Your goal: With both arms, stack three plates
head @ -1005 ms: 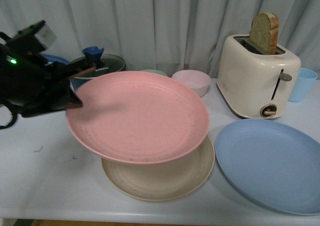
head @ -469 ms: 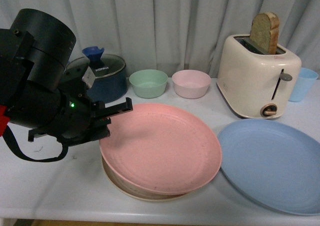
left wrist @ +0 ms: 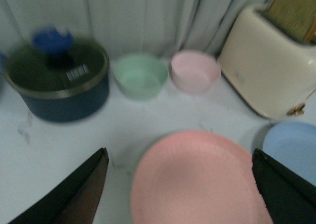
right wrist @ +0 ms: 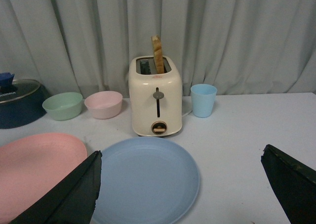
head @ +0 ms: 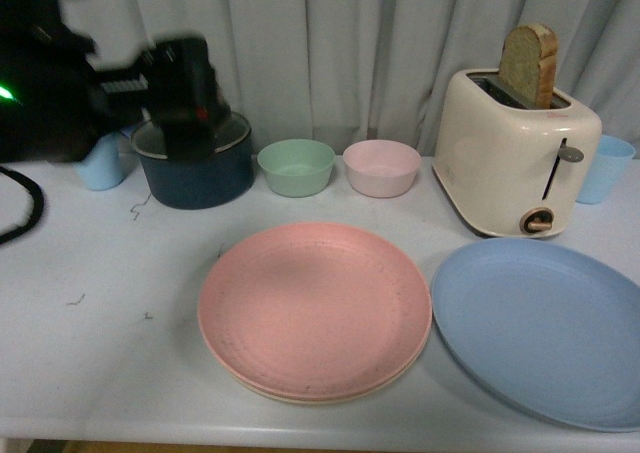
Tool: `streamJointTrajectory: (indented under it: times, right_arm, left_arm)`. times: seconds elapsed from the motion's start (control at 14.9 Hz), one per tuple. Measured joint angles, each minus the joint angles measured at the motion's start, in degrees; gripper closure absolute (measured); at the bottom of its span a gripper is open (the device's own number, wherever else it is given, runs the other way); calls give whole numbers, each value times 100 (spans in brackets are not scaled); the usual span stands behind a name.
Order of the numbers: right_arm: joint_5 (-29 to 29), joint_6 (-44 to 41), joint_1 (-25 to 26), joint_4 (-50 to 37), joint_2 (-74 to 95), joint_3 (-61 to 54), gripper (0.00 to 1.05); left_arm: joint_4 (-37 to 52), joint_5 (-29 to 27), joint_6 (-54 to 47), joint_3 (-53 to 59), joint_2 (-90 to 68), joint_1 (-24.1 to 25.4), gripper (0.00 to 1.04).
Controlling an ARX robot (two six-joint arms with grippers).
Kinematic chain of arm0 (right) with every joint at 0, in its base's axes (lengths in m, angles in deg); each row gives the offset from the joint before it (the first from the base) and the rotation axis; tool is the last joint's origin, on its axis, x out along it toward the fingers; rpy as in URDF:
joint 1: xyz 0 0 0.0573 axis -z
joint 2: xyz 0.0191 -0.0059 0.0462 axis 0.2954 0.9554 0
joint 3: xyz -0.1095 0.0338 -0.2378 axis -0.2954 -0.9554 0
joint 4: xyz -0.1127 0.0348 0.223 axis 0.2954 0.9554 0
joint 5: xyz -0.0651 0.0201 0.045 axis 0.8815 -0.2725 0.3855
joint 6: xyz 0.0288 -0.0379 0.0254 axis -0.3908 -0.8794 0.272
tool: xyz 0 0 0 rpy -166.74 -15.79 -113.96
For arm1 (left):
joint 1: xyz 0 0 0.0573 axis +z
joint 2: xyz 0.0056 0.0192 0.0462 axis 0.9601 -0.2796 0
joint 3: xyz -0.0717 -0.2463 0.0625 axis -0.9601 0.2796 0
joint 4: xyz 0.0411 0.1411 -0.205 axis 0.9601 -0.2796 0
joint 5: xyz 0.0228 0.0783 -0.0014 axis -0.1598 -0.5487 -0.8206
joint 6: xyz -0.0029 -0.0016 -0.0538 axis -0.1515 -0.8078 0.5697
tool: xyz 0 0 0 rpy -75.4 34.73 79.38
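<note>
The pink plate (head: 315, 308) lies flat on top of the beige plate (head: 300, 399), which shows only as a thin cream rim along the near edge. The blue plate (head: 545, 328) lies flat by itself just to their right, its rim close beside theirs. All three are round, shallow and matte. The black left arm (head: 50, 113) hangs blurred at the far left.
</note>
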Motion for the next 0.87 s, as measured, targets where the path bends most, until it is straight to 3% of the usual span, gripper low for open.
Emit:
streamJointTrajectory:
  times: [0.07,0.13,0.27,0.47,0.74,0.87]
  right_arm:
    - [0,0,0,0,0,0,6]
    - [-2,0,0,-2,0,0,6]
    - [0,0,0,0,0,0,6]
    - [0,0,0,0,0,0,6]
    - [0,0,0,0,0,0,6]
    - [0,0,0,0,0,0,6]
  left_arm:
    - [791,-433,-564,540,708,28,7]
    - [2039,-1266,-586,1088,920,107,20]
    - [2575,-1108,-586,2474,1829,610,71]
    - [2367,-901,-586,2979,2363,815,100]
    - [2022,-702,-588,3373,3202,1029,103]
    - [1646,-247,-597,3611,3731,1491,103]
